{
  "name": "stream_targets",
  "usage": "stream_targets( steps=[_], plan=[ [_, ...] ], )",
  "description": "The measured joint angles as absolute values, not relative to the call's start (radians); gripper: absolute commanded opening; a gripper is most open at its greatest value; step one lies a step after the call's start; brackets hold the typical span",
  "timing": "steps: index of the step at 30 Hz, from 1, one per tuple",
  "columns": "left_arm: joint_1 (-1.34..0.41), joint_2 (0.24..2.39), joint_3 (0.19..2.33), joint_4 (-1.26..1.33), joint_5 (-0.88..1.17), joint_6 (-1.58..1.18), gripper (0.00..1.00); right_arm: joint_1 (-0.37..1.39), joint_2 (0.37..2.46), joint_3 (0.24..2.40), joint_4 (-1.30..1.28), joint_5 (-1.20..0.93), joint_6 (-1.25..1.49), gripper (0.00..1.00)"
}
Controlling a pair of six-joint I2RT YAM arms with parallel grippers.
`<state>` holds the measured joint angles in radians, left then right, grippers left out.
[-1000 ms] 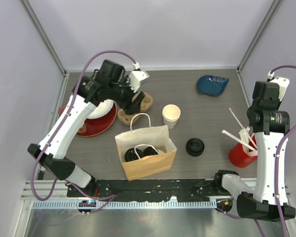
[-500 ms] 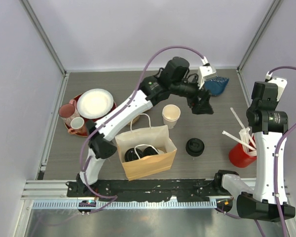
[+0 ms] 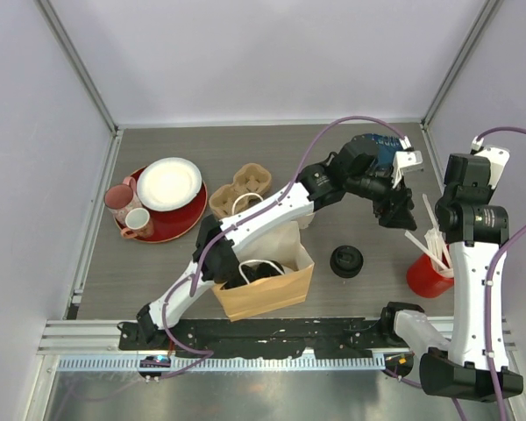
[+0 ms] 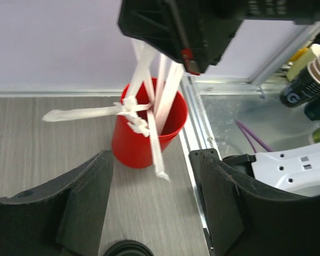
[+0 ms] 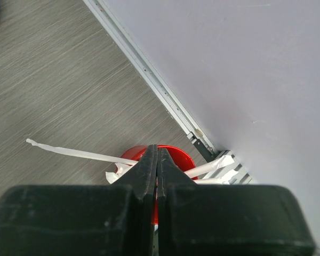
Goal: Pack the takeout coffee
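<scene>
We find a robotics lab test cell. Plain panel walls [image 3: 272, 53] and aluminium framing [image 3: 76, 63] enclose the table [image 3: 158, 272]. The left arm [image 3: 263, 215] and right arm [image 3: 472, 289] are bolted to its front rail [image 3: 272, 331].

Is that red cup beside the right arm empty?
No, the red cup stands upright with several white wrapped straws sticking out of it.

**Fig.** My left arm [image 3: 267, 210] and right arm [image 3: 469, 281] are built of white tubular links joined by black cylindrical joint housings. A purple cable [image 3: 355, 119] runs along each arm to a small white camera housing [image 3: 408, 160] at the wrist. My jaws are matte black: broad and faceted on the left, flat slabs on the right. Small dark screw holes [image 4: 290, 168] dot one white shell. Both bases are bolted to a black rail [image 3: 272, 331].
</scene>
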<state>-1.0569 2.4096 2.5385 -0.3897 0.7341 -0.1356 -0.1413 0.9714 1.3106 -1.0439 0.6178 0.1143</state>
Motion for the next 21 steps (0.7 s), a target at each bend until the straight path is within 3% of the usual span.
stream_targets(
  steps=[7, 21],
  plan=[
    [-1.062, 2.407, 2.537, -0.375, 0.819, -0.141, 0.75, -0.141, 0.965, 1.311, -1.044, 0.627, 0.110, 0.01],
    [-1.112, 2.397, 2.433, -0.464, 0.677, -0.028, 0.75, -0.141, 0.987, 1.311, -1.044, 0.619, 0.108, 0.01]
  ],
)
